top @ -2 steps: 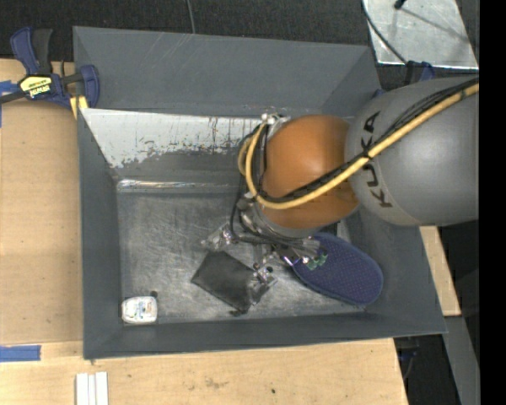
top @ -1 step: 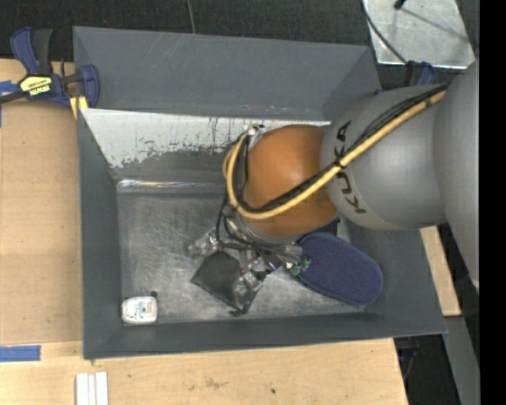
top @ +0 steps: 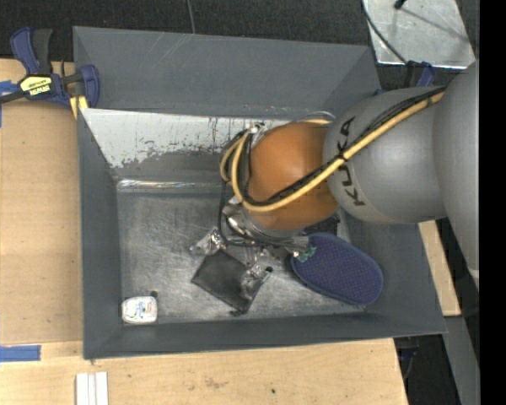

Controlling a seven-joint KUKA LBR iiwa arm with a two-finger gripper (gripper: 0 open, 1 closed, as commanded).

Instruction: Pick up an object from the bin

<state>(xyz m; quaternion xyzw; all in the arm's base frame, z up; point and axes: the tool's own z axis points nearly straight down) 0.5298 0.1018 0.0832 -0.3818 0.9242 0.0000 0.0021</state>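
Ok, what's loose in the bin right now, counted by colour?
Black: 1, flat square piece
Blue: 1, oval padded thing
White: 1, small item in the near left corner
Total: 3

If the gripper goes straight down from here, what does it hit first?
Probably the flat black square on the floor of the bin, right under the gripper; it may already be touching.
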